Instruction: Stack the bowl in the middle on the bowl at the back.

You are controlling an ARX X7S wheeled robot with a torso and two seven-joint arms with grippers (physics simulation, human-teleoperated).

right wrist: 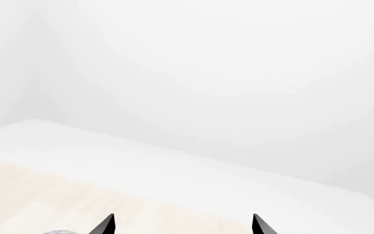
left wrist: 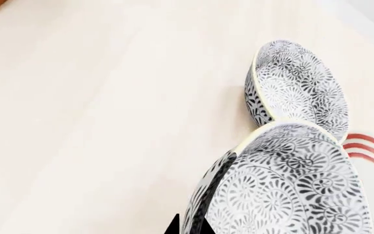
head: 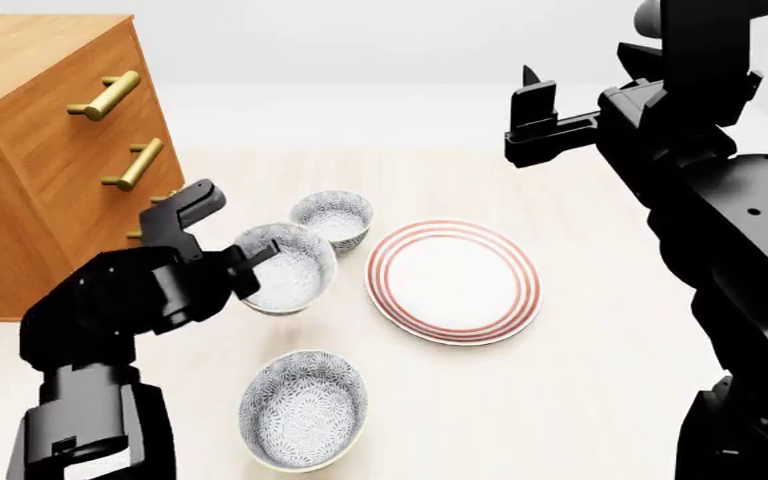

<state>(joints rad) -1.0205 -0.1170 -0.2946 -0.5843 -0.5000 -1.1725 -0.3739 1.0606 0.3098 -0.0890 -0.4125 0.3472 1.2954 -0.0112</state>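
Left gripper (head: 253, 262) clamps the middle bowl (head: 284, 268) by its rim, tilted, lifted | just beside the back bowl (head: 332, 219) | right gripper (right wrist: 182, 225) raised, jaws wide, empty.

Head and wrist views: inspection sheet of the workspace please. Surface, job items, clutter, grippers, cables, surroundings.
Surface: pale wood-grain tabletop.
Job's things: the bowl in the middle is tilted and held at its rim by the left gripper; whether it clears the table cannot be told. The bowl at the back sits upright just behind it, not yet stacked.
Clutter: third patterned bowl nearest the robot; red-ringed plate beside the bowls.
Grippers: left shut on the middle bowl; right gripper raised, open, holding nothing.
Cables: nothing seen.
Surroundings: wooden drawer cabinet with brass handles, on the robot's left; plain white background.
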